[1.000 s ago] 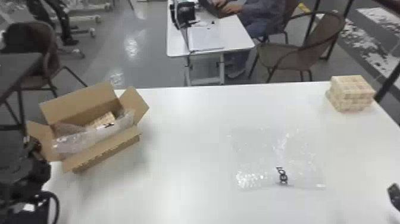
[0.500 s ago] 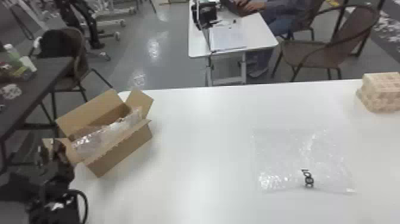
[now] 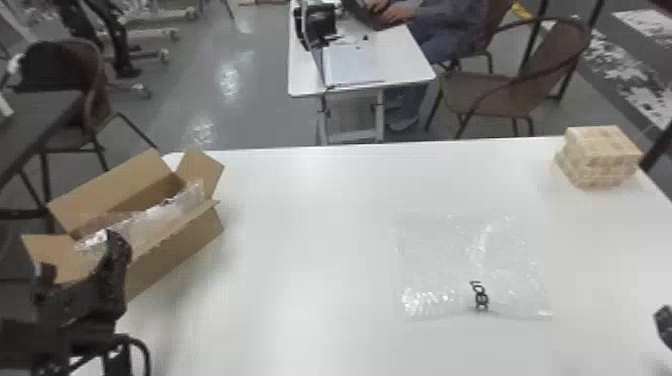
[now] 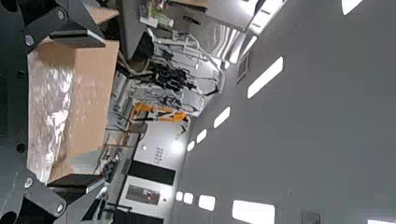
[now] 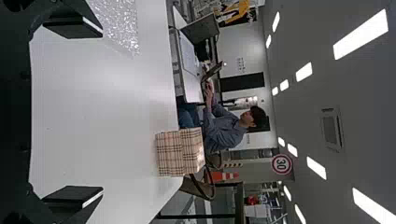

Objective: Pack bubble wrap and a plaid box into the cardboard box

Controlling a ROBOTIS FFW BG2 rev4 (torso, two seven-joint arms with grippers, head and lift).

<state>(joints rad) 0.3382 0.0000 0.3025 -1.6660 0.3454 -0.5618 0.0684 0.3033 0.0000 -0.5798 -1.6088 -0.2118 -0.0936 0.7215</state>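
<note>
from my seat the head view gives me the whole layout. the cardboard box (image 3: pixel 175 255) sits flaps-up at the left edge of the tabletop (image 3: pixel 310 275), near its far left corner, with crumpled bubble wrap (image 3: pixel 150 220) inside. a second sheet of bubble wrap (image 3: pixel 450 260) lies flat right of the middle, its dark marking toward the near edge, and the plaid box (image 3: pixel 600 160) stands by the far right corner.

i see my left gripper (image 3: pixel 81 261) there at the near end of the cardboard box; i can't tell whether they touch. my right gripper (image 3: pixel 664 325) pokes in at the right edge of that view, and i can't read its jaws from there.

the wrist views settle it. on the left one, my left gripper (image 4: pixel 103 112) is wide open and empty, with the wrap's shiny folds and a bare inner wall of cardboard seen between the fingers. on the right one, my right gripper (image 5: pixel 102 112) is open and empty too – a corner of the flat sheet glints past one finger, and the plaid box, a pale blur of squares from the head, has crisp crossing lines and a seam.
</note>
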